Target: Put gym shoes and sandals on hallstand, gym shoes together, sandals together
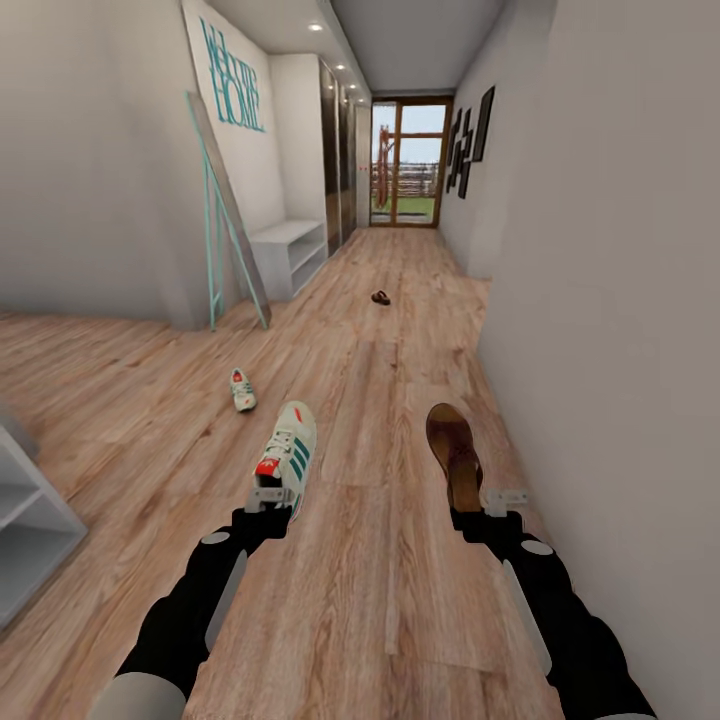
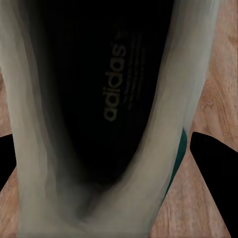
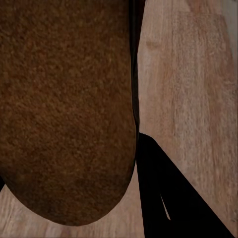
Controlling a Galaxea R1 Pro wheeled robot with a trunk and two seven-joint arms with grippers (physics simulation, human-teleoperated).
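Note:
My left gripper (image 1: pixel 272 497) is shut on the heel of a white gym shoe (image 1: pixel 290 452) with teal stripes and a red tongue, held above the corridor floor (image 1: pixel 370 600). Up close, this gym shoe (image 2: pixel 99 99) shows its dark insole between the black fingers (image 2: pixel 213 168). My right gripper (image 1: pixel 482 503) is shut on the heel of a brown sandal (image 1: pixel 455 450), whose tan insole (image 3: pixel 64 109) sits beside one black finger (image 3: pixel 168 193). The second gym shoe (image 1: pixel 242 390) lies on the floor ahead left. Farther down the corridor lies the second sandal (image 1: pixel 381 297). The hallstand (image 1: pixel 290 250) stands against the left wall.
A teal-framed panel (image 1: pixel 228 215) leans on the left wall corner before the hallstand. Part of a grey shelf unit (image 1: pixel 25 510) juts in at the near left. The right wall (image 1: pixel 610 330) runs close beside my right arm. A glass door (image 1: pixel 410 165) ends the corridor.

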